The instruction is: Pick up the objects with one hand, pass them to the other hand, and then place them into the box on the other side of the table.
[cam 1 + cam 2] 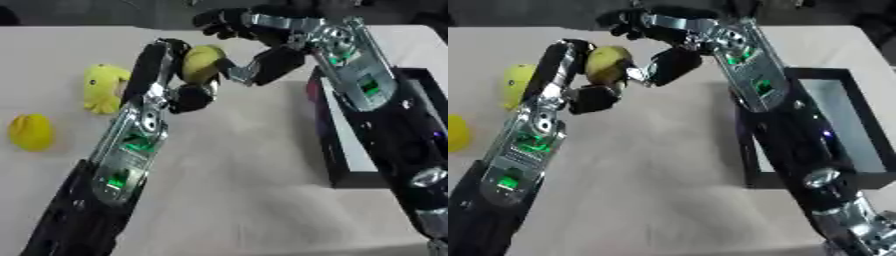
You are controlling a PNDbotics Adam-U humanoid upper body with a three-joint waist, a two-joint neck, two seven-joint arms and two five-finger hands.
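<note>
Left eye view. I find no brand, label or writing legible anywhere. Item one: a yellow-green rounded fruit [201, 62], matt, blotched darker on one flank, held above the table [245, 190] toward its far edge. My left hand [175, 80] has its fingers and thumb curled round the fruit from the left. My right hand [262, 60] reaches in from the far right, thumb against the fruit's right side, fingers arched over it; whether those fingers touch it I cannot tell. Item two: a yellow soft toy [105, 87] near the table's left edge, partly hidden behind my left arm. Item three: a yellow rounded object [31, 132] at the left edge, its kind unclear.

Right eye view. Item four: a black box [868, 125] with a pale interior by the table's right edge, its middle covered by my right forearm. The yellow object is cut off at the picture's left border here.
</note>
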